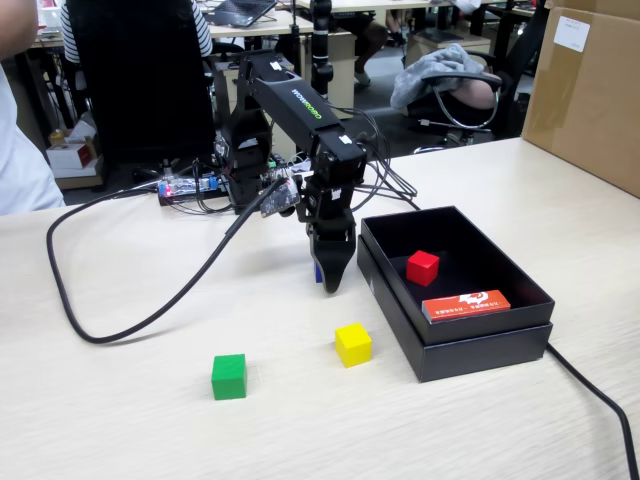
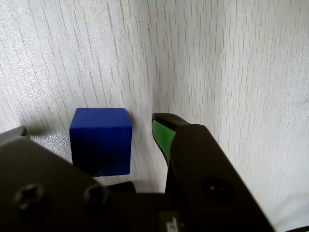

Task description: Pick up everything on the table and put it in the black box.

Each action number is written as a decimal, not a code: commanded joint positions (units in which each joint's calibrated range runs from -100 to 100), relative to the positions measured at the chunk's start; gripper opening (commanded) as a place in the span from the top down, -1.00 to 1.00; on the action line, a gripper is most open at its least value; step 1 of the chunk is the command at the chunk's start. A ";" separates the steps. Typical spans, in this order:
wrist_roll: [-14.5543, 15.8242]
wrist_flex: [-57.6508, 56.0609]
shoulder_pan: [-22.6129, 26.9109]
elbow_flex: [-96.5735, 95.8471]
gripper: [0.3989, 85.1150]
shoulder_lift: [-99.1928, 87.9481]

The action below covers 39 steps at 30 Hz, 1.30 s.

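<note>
On the table point(image 1: 120, 420), the green cube point(image 1: 229, 376) and yellow cube point(image 1: 353, 344) wait near the front edge. The gripper point(image 2: 113, 133) straddles the blue cube point(image 2: 101, 140), jaws open, for grabbing. The red cube point(image 1: 422, 267) already lies in the black box point(image 1: 480, 352).
</note>
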 commanded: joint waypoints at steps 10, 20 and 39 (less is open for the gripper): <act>-0.63 0.07 -0.44 3.20 0.01 0.86; -0.59 0.76 -0.59 4.10 0.43 2.01; -8.45 1.46 -1.37 6.01 0.99 -28.51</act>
